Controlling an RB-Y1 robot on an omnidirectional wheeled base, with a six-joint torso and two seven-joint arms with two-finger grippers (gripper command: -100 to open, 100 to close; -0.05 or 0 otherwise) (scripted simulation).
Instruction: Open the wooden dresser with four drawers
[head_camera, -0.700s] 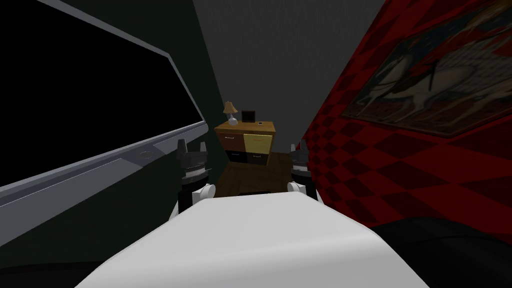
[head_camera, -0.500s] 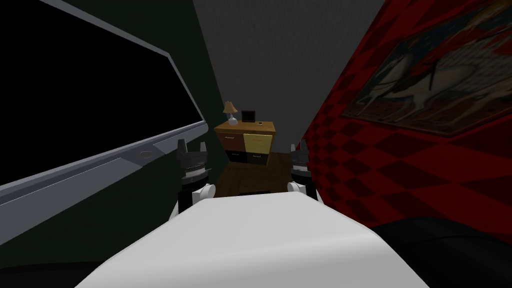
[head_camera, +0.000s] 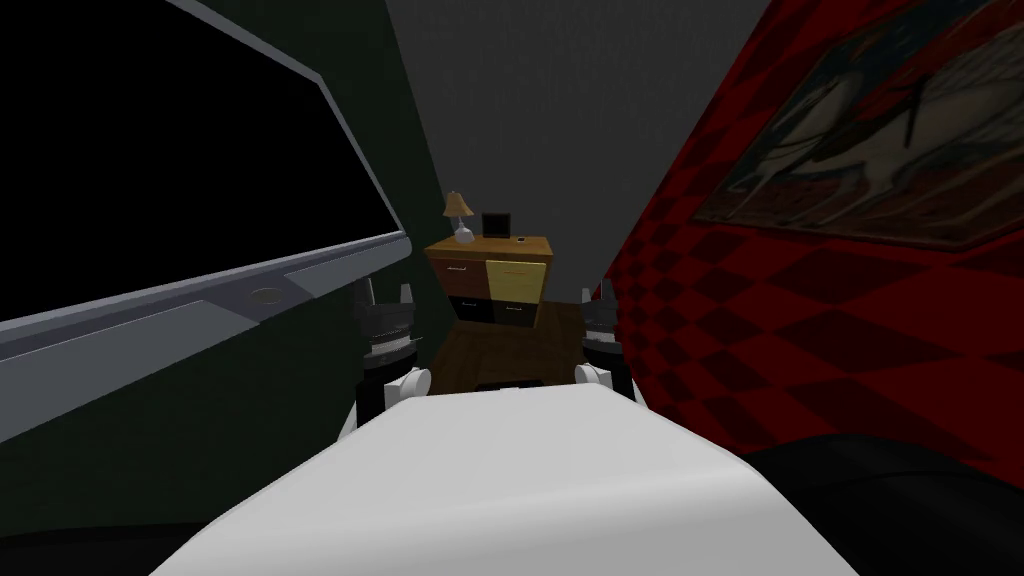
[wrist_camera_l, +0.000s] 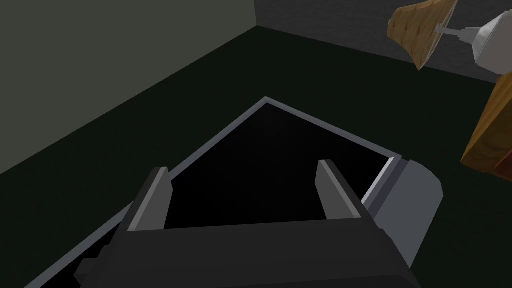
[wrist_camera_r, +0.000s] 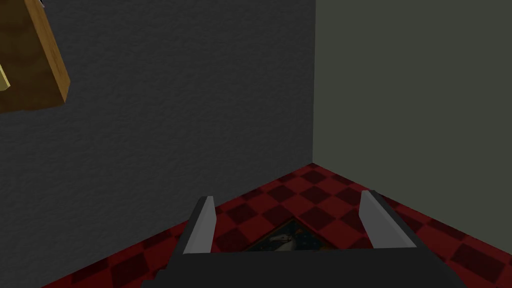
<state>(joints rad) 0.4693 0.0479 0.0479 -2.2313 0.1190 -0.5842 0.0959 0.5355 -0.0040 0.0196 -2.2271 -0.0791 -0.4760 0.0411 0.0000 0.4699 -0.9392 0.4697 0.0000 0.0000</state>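
Dresser (head_camera: 490, 282) is dead ahead at 12 o'clock, well apart from me, drawers look shut. Left gripper (head_camera: 384, 294) and right gripper (head_camera: 598, 300) both have fingers spread wide.

A: Entry one: brown wooden dresser (head_camera: 489, 282), four drawers?
B: Top and sides grained wood, matt. Drawer fronts smooth, flat colour.
A: Entry two: small tan-shaded lamp (head_camera: 460, 218)?
B: Shade grain-patterned like wood; pale grey base smooth.
A: Walls?
B: Grey end wall (head_camera: 520, 120) rough, stippled, matt. Red chequered wall (head_camera: 800, 330) smooth.
A: Brown floor (head_camera: 490, 352)?
B: Wood-grained, dull.
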